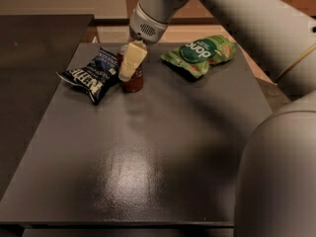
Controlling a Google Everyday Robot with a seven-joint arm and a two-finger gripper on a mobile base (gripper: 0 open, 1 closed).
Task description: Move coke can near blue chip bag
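The coke can [135, 82] stands upright on the dark table [163, 152], at the back left. It is right beside the blue chip bag [94, 74], close to the bag's right edge or touching it. My gripper [129, 67] comes down from the top of the camera view and is open around the can. One cream finger [131, 59] lies across the can's front; the other finger is hidden behind the can. The can's base rests on the table.
A green chip bag [200, 54] lies at the back right of the table. My arm's large white body [276, 172] fills the right side of the view. A second dark surface [34, 53] lies to the left.
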